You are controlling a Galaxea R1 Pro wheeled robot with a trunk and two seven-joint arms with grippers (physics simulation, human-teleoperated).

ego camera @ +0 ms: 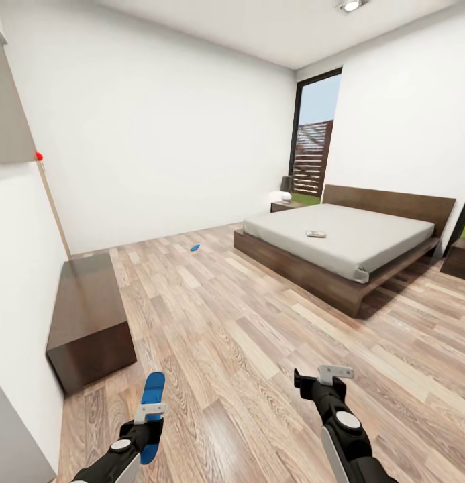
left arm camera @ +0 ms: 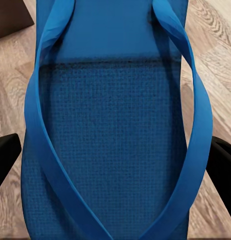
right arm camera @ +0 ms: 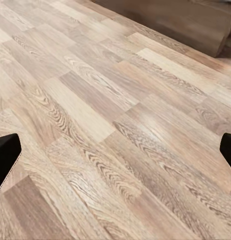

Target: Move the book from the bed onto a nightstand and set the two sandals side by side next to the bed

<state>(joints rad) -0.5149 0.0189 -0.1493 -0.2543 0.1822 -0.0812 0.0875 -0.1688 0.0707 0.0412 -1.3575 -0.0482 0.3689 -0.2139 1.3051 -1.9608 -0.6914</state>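
At the lower left of the head view, the left claw pinches a bright-blue sandal, which stands nearly on end above the wood-plank floor. In the left wrist view that sandal spans the frame between the two dark fingertips, its straps arching over the textured sole. The right claw, at the lower centre-right, is spread wide and holds nothing; the right wrist view looks down on bare planks between its fingertips.

The second sandal lies on the floor in the middle distance, left of the bed and well apart from it. The book rests on the light-grey mattress, near its middle. One nightstand stands at the bed's far corner beside the window, with a dark lamp on its top; another nightstand sits at the right edge of the frame. A low dark-brown cabinet stands against the left wall.
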